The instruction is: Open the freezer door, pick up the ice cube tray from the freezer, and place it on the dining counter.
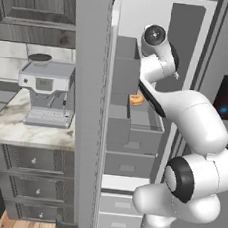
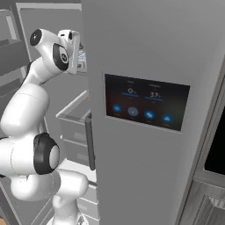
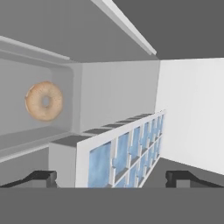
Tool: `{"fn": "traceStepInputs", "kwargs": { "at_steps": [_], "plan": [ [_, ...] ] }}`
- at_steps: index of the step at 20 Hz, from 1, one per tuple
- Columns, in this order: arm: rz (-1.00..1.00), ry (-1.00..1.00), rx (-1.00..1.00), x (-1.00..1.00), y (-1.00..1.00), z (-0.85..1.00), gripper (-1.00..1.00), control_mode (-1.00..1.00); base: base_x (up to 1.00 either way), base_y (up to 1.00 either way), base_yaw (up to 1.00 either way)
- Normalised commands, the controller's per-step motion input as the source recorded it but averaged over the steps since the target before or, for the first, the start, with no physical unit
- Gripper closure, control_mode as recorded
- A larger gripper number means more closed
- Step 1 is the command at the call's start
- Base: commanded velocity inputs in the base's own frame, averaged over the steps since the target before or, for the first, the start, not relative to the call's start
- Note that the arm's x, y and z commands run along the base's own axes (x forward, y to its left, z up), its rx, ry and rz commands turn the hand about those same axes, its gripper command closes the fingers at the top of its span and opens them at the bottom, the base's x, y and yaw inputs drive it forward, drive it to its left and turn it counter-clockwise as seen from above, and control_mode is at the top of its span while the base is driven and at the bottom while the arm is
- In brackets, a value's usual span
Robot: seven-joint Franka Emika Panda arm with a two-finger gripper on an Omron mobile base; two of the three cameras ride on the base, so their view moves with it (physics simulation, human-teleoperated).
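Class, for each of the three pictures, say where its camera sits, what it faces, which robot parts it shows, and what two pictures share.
Left base view: behind the arm, left side, facing the open freezer.
Right base view: behind, right side, facing the touchscreen door; arm at left.
Hand view: on the hand, facing the ice cube tray and donut; open fingers below.
Shared: the donut appears in the left base and hand views.

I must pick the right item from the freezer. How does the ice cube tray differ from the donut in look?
The ice cube tray is rectangular, light blue, with a pale rim and square cells; the donut is round, orange-brown, with a centre hole. The tray lies between the open hand's fingertips; the donut lies off to one side. Both are inside the freezer.
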Motion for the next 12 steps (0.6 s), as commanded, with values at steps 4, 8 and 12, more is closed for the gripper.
{"fn": "traceStepInputs", "kwargs": {
  "at_steps": [4,8,12],
  "plan": [
    [0.00,0.00,0.00,0.00,0.00,0.00,-1.00,-1.00,0.00,0.00,0.00],
    [0.00,0.00,0.00,0.00,0.00,0.00,1.00,-1.00,0.00,0.00,0.00],
    [0.00,0.00,0.00,0.00,0.00,0.00,1.00,-1.00,0.00,0.00,0.00]
  ]
}}
